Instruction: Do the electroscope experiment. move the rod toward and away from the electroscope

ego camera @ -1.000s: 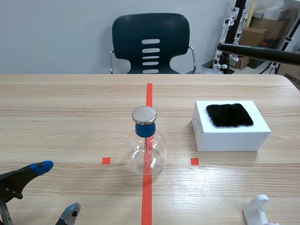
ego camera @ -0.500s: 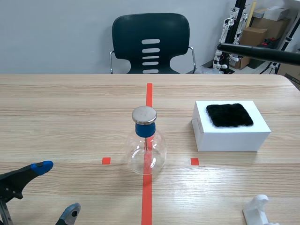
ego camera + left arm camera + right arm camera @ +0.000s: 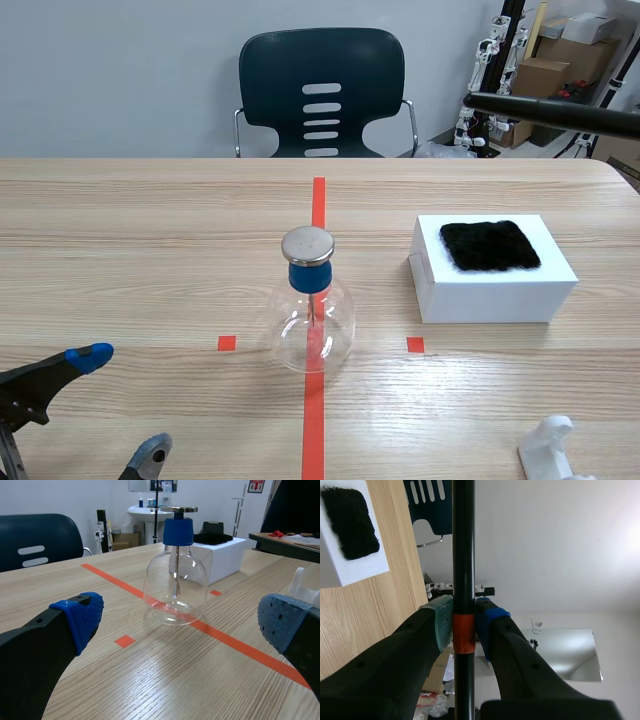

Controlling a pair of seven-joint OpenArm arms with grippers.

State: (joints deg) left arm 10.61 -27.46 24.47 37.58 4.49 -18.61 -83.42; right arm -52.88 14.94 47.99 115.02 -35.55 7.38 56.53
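**Above the Table's Right Side: Rod Clamped and Held High**

Above the table's [image 3: 150, 230] right side, the black rod [image 3: 560, 112] is hanging nearly level, its free end pointing toward the middle. It is sitting well apart from the electroscope [image 3: 312, 310] and higher than it. The right gripper [image 3: 464, 625] is clamping the rod, with its pads [image 3: 442, 625] pressing on either side of an orange band [image 3: 464, 632] on the shaft.

The electroscope, a clear glass flask with a blue stopper and a round metal disc on top, is standing upright on the red tape line [image 3: 318, 200] at mid-table.

The left gripper [image 3: 122, 402] is resting low at the near left corner, fingers spread wide and gripping nothing. In its wrist view the electroscope is standing ahead of the gap between the fingers.

To the right of the electroscope, a white box [image 3: 490, 285] is carrying a black cloth [image 3: 490, 246] on its top face. A white plastic piece [image 3: 550, 445] is lying at the near right edge. A dark chair [image 3: 322, 92] is standing behind the table.
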